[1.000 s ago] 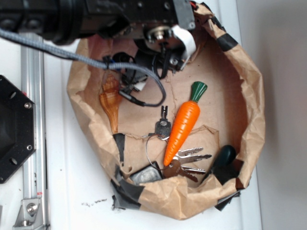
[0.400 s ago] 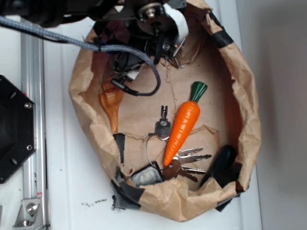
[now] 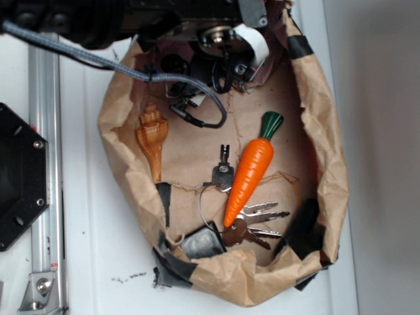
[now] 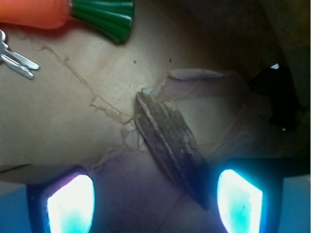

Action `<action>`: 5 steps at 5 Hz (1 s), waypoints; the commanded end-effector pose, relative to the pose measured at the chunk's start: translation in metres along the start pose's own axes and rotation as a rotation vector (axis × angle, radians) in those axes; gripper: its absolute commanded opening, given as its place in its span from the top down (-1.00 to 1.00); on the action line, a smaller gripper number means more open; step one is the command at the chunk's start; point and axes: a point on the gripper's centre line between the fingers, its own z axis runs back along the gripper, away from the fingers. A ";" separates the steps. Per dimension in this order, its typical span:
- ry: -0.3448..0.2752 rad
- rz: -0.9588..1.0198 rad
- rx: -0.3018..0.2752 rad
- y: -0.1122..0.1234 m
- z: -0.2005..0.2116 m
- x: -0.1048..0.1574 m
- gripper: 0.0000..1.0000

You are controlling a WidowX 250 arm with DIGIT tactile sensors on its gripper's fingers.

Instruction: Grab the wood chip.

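1. Gaping wide, end effector has nothing betw. its fingertips; wrist view.
2. Wood chip lies flat on paper bag floor, just ahead, slanting toward the right fingertip.
3. Farther: carrot, keys.

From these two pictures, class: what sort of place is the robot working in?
Probably a lab test bench: a taped brown paper bag holds unrelated props, a toy carrot, keys and a wood chip, beside a metal rail.
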 end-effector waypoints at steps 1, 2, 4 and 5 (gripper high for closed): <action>-0.038 -0.020 0.018 0.000 0.000 0.016 -1.00; -0.022 -0.024 0.009 -0.003 -0.006 0.017 -1.00; 0.009 -0.034 -0.032 -0.005 -0.028 0.019 -1.00; 0.003 -0.027 -0.028 -0.004 -0.026 0.019 -1.00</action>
